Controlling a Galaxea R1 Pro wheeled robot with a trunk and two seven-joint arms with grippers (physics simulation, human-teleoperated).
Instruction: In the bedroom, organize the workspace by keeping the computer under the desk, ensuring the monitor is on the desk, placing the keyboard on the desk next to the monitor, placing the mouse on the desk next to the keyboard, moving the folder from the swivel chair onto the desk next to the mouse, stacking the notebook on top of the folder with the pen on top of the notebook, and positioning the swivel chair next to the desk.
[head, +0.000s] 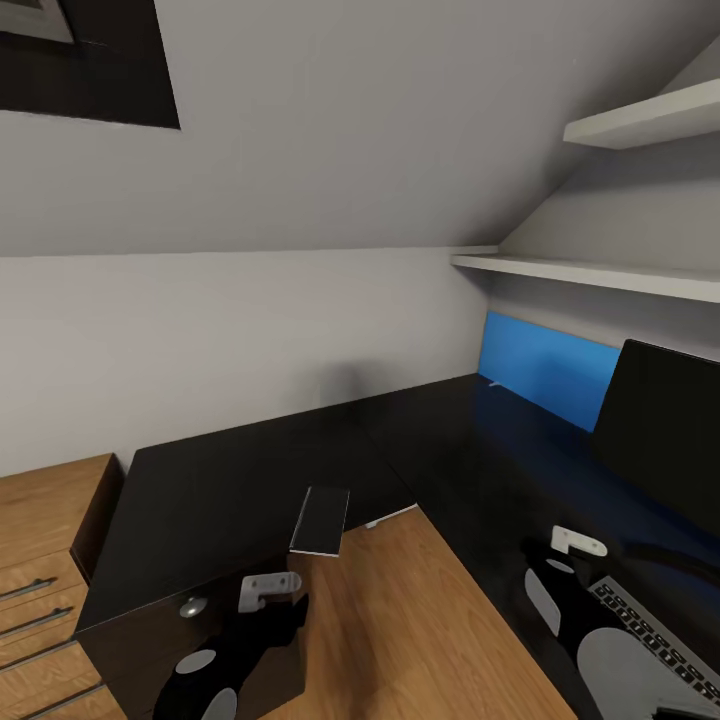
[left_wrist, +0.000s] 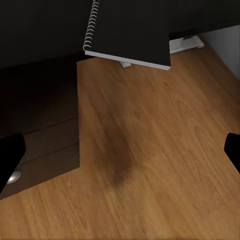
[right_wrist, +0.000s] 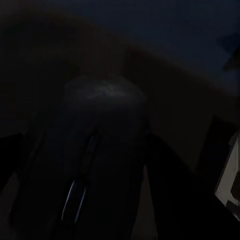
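Note:
The black spiral-bound notebook (head: 320, 520) (left_wrist: 130, 35) lies on the glossy black desk (head: 230, 490), its near end hanging over the desk's inner edge. My left gripper (left_wrist: 120, 155) hovers open above the wooden floor, short of the notebook, nothing between its fingers. The monitor (head: 660, 430) stands on the desk's right wing, with the keyboard (head: 650, 640) in front of it. In the very dark right wrist view the mouse (right_wrist: 100, 150) lies close under my right gripper (right_wrist: 120, 155), whose fingers (right_wrist: 10, 155) stand wide apart at either side. Computer, folder, pen and swivel chair are out of view.
A light wooden drawer chest (head: 45, 570) stands left of the desk. The desk's black drawer unit (left_wrist: 40, 145) is under my left arm. A blue wall panel (head: 545, 370) runs behind the monitor, with white shelves (head: 600, 272) above. Wooden floor (head: 420, 610) fills the desk's inner corner.

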